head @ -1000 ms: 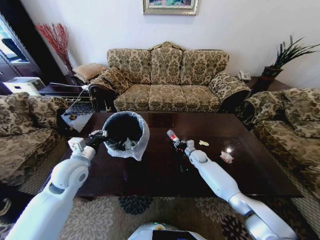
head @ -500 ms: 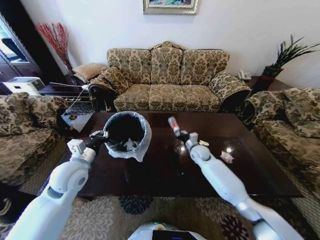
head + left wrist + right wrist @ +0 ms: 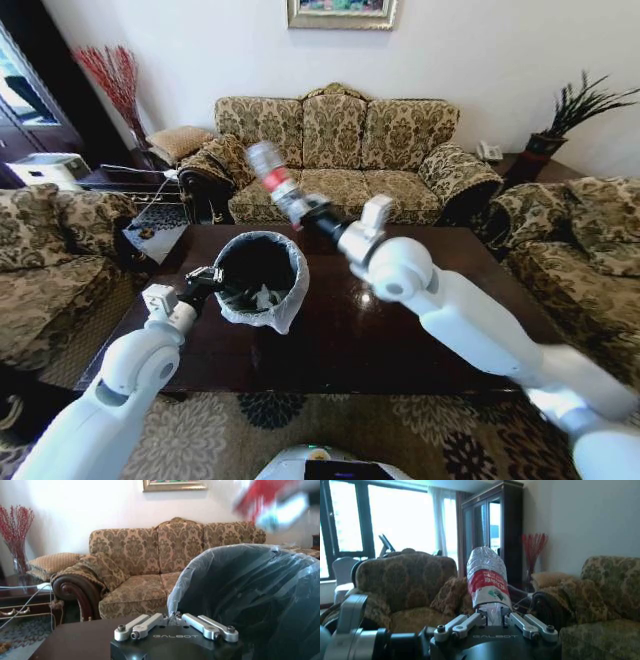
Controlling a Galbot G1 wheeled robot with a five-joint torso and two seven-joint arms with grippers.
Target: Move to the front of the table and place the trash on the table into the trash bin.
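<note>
The trash bin (image 3: 262,268), black with a translucent bag over its rim, stands on the dark glossy table (image 3: 330,335) at its left part. My left gripper (image 3: 207,277) is shut on the bin's near-left rim; its wrist view has the pinched bag edge at the gripper (image 3: 174,617) and the bin (image 3: 250,600) beside it. My right gripper (image 3: 299,208) is raised above the bin's far side, shut on a clear plastic bottle (image 3: 270,172) with a red label. The bottle (image 3: 488,583) stands between the right gripper's (image 3: 494,621) fingers. White tissue (image 3: 262,296) lies inside the bin.
A patterned sofa (image 3: 335,150) runs along the table's far side, an armchair (image 3: 45,250) stands at the left and another sofa (image 3: 585,235) at the right. A patterned rug (image 3: 270,415) lies under the near table edge.
My right arm has lifted the bottle off the table's middle and swung it up and to the left, over the bin's far side. The left gripper and the bin have hardly moved.
</note>
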